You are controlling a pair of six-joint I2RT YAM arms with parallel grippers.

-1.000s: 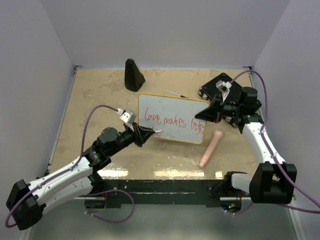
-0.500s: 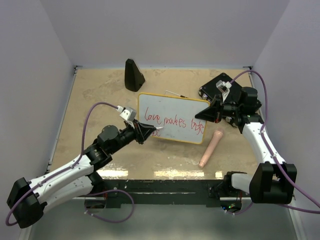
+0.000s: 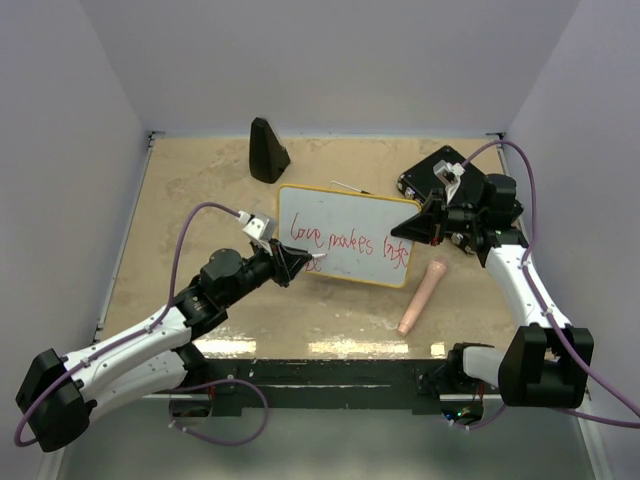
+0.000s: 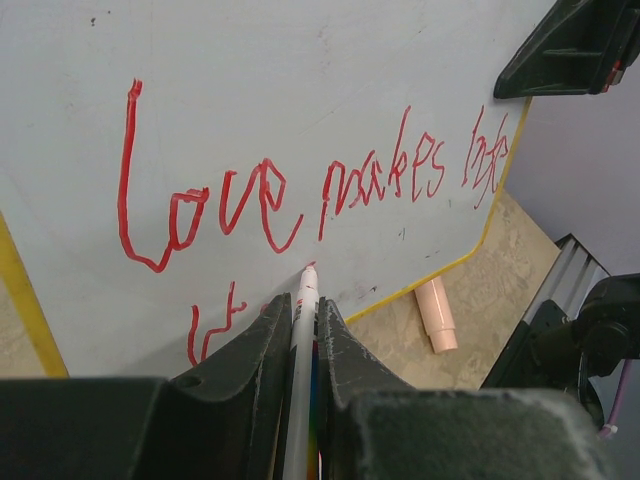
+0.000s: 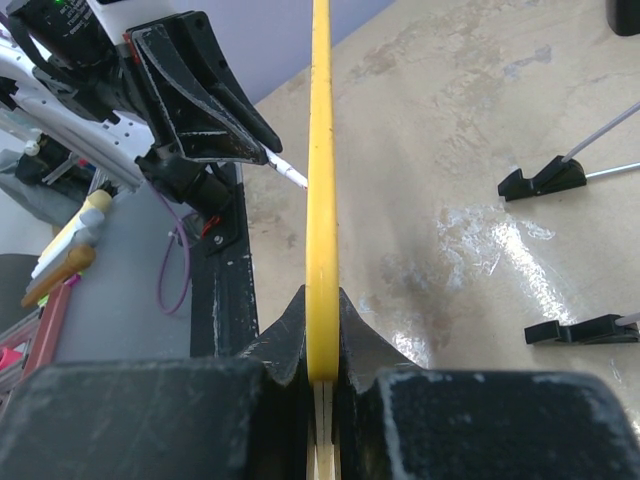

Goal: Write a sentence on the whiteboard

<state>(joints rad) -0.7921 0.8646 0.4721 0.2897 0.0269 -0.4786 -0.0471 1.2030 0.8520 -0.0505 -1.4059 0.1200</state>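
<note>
The whiteboard [image 3: 345, 212], white with a yellow rim, stands tilted at mid-table. Its right edge is clamped in my right gripper [image 3: 415, 222], which is shut on the rim [image 5: 321, 150]; the jaws of the right gripper [image 5: 321, 300] press both sides of the yellow edge. The sentence [image 4: 270, 195] in red reads "Love makes" plus a third word, with a short second line [image 4: 212, 322] below. My left gripper [image 4: 300, 303] is shut on a white marker [image 4: 306, 282], whose red tip touches the whiteboard [image 4: 300, 90] low on the left. From above, the left gripper [image 3: 298, 263] sits at the board's lower left corner.
A long pink cylinder lies on the table right of the board. A black cone [image 3: 266, 150] stands at the back left, and a black box [image 3: 435, 170] sits behind the right arm. Two black feet [image 5: 545, 180] lie on the table beside the board.
The left arm has shifted slightly right and forward with the marker along the lower line. The right arm and the board have stayed still.
</note>
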